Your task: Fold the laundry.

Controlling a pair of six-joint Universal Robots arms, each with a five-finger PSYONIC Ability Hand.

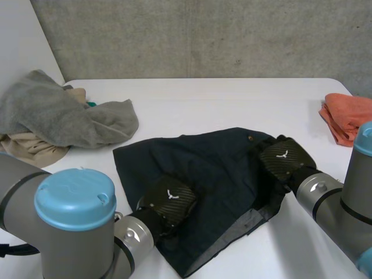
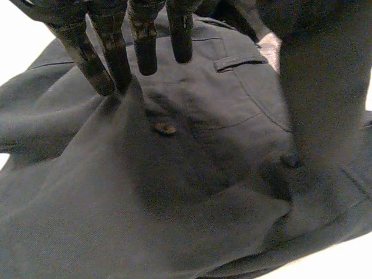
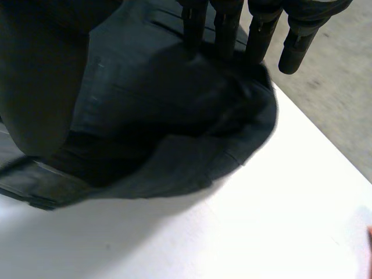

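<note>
A dark navy garment (image 1: 215, 168) with a button and a pocket flap lies crumpled in the middle of the white table (image 1: 232, 99). My left hand (image 1: 170, 200) rests on its near left part. In the left wrist view its straight fingers (image 2: 87, 52) press into the cloth (image 2: 174, 203) just beside the button (image 2: 165, 128), and the thumb stands apart. My right hand (image 1: 285, 158) lies on the garment's right edge. In the right wrist view its fingers (image 3: 261, 29) reach straight over a bunched fold of the garment (image 3: 163, 116) near the table's bare surface (image 3: 261, 221). Neither hand pinches cloth.
A grey towel (image 1: 58, 113) is heaped over a beige cloth (image 1: 29, 150) at the table's far left. An orange cloth (image 1: 349, 116) lies at the right edge. A concrete wall stands behind the table.
</note>
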